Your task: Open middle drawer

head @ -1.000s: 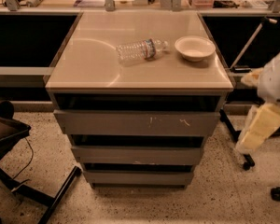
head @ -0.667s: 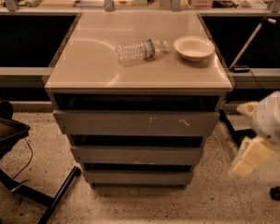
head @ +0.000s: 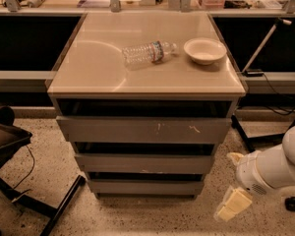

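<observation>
Judging by how things lie, the task has hardly begun. The middle drawer sits in the lower centre of the frame as the second of three grey fronts stacked under the counter. It lies below the wider front with white scratch marks and above the narrowest, lowest front. A dark gap shows above its top edge, but none of its inner tray is visible, so it looks closed or very nearly so. The hand hangs in the lower right corner of the frame at the end of the white arm. It is off to the right of the cabinet, lower than the drawer's front, and touching nothing. It is open (it shows as a pale yellowish shape against the speckled floor). What remains, as I read it, is everything that matters: bringing the hand across to the front, getting purchase on a handleless edge, most likely by way of that dark gap, and pulling the drawer out. The plastic bottle and the white bowl on the counter, in the upper middle of the frame, are no part of the job.
</observation>
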